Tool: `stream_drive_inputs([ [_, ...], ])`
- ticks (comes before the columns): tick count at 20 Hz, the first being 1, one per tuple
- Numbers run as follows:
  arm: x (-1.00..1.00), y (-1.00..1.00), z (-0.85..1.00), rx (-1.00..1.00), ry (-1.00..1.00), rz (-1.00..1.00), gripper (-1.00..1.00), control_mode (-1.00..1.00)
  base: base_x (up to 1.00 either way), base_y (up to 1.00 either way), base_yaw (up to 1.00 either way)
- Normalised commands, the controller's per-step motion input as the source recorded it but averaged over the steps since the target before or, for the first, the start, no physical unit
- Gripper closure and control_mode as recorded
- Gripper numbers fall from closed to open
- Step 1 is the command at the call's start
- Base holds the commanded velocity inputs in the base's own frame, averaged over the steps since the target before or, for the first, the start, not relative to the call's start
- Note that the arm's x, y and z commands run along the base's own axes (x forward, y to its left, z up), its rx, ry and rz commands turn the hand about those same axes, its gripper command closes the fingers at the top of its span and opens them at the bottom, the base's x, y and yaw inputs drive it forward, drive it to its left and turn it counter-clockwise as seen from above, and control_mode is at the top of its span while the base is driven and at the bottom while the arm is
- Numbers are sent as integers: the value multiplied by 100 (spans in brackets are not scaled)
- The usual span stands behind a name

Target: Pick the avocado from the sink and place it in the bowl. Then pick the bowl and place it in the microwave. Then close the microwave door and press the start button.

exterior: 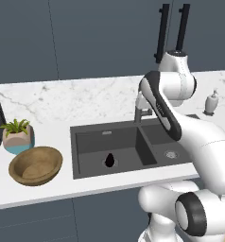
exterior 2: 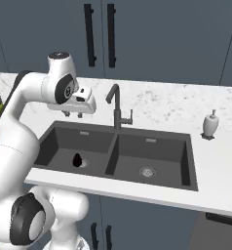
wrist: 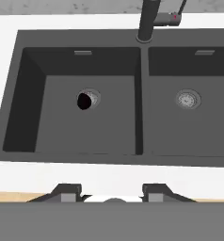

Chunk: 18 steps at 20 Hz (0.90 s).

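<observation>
While the avocado [wrist: 84, 100] sits by the left drain in the sink [wrist: 20, 94], gripper [wrist: 113, 193] hovers above, fingers part-open & empty: pick pending, next a descent w/ fingers astride it.

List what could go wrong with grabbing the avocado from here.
1. The avocado lies on the left basin's drain; being rounded, it may roll when nudged.
2. The pincer hangs high above the sink; descending, it could clip the basin wall or tap.
</observation>
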Motion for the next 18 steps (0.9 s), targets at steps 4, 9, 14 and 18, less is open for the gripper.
stream_drive_inputs([
  [4,-19,-1,0,0,-2,0,-100,-100,0,0,0],
  [9,-75,0,0,0,-10,0,-100,-100,0,0,0],
  [14,-52,2,-15,1,0,0,-100,-100,0,0,0],
  [18,-8,29,-41,0,1,-1,-100,-100,0,0,0],
])
